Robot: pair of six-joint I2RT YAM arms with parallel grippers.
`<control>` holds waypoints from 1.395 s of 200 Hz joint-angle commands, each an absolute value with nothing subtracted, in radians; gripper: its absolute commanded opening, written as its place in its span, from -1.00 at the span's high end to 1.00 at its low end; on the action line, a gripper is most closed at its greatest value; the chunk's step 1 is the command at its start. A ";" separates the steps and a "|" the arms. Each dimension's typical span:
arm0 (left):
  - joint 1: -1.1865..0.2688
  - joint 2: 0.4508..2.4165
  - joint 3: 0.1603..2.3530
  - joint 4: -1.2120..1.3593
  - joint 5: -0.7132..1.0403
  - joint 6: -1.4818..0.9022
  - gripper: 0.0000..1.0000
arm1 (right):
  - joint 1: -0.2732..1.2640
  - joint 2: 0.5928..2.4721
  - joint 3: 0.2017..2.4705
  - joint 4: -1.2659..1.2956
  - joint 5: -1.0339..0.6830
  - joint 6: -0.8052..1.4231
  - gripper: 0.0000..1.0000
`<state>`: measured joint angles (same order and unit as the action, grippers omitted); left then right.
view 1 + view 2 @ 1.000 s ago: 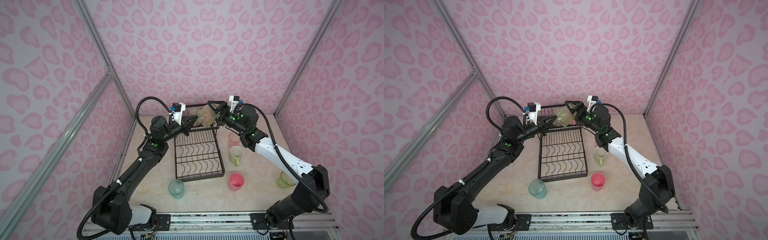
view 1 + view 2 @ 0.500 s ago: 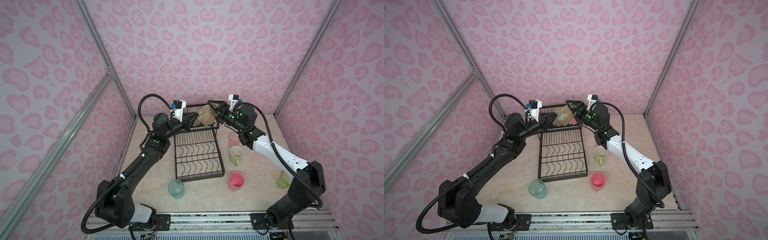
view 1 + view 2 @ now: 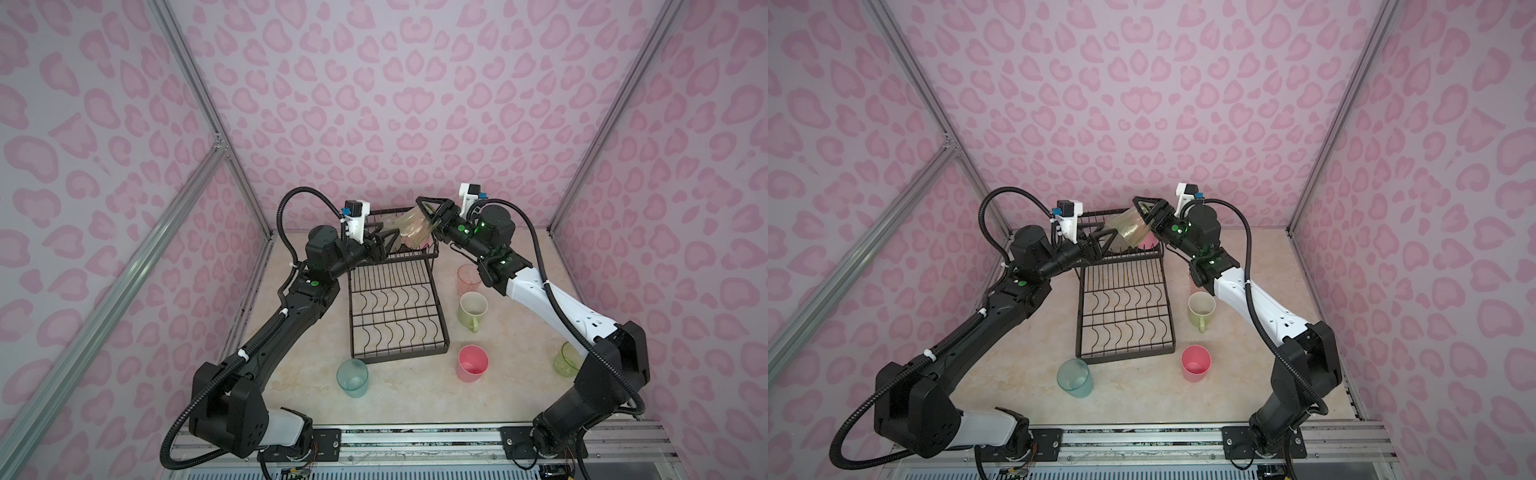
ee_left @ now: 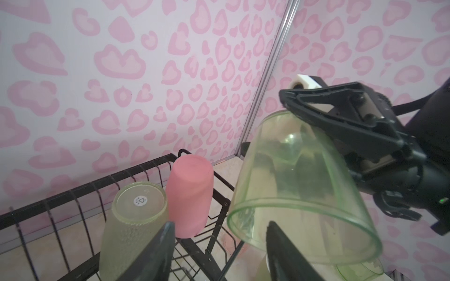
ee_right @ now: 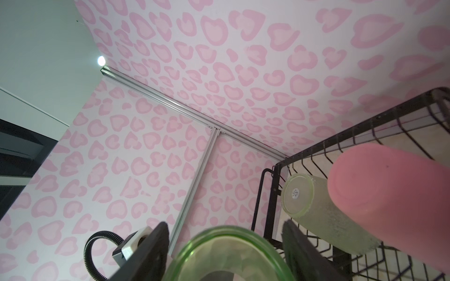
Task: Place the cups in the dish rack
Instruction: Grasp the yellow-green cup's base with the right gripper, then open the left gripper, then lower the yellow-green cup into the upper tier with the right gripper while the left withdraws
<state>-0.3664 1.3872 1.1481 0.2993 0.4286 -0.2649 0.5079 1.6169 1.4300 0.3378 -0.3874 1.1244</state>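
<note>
Above the rack's (image 3: pixel 399 316) far raised basket, right gripper (image 3: pixel 420 216) pinches the green cup (image 3: pixel 413 229), mouth tilted down-left; left gripper (image 3: pixel 390 241), fingers spread and empty, sits just left of its rim.

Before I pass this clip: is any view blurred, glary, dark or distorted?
Both top views: sharp, evenly lit, corners darkened. Left wrist view: the left gripper is blurred up close, the held yellow-green cup fairly crisp. Right wrist view: a bright light flares; the pink cup and that held cup's base look soft.
</note>
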 commanded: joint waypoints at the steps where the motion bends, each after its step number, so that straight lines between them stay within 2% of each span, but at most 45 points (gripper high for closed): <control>1: -0.361 1.342 1.140 0.227 0.347 -0.285 -0.46 | 0.517 1.603 1.449 0.280 -0.313 0.981 -0.10; 40: -0.354 1.229 1.144 0.049 0.241 -0.331 -0.77 | 0.599 1.581 1.535 0.147 -0.154 0.726 -0.13; 69: -0.347 1.134 1.165 -0.156 0.036 -0.361 -1.00 | 0.690 1.608 1.610 0.071 -0.016 0.523 -0.14; 91: -0.290 1.084 1.189 -0.314 -0.061 -0.424 -0.94 | 0.766 1.667 1.683 0.030 0.092 0.366 -0.14; 155: -0.079 1.043 1.214 -0.594 -0.077 -0.449 -0.94 | 0.924 1.899 1.933 -0.028 0.337 0.043 -0.14; 217: 0.079 1.019 1.109 -0.594 0.039 -0.465 -0.94 | 0.933 2.101 2.136 -0.020 0.367 -0.073 -0.14; 279: 0.102 1.003 1.069 -0.559 0.095 -0.452 -0.94 | 0.902 2.284 2.349 -0.047 0.330 -0.084 -0.16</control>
<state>0.0990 1.0046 1.0813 -0.5961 0.0605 -0.4618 0.9176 2.2440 2.3089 -0.0536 0.3401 -0.0731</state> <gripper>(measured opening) 0.971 0.672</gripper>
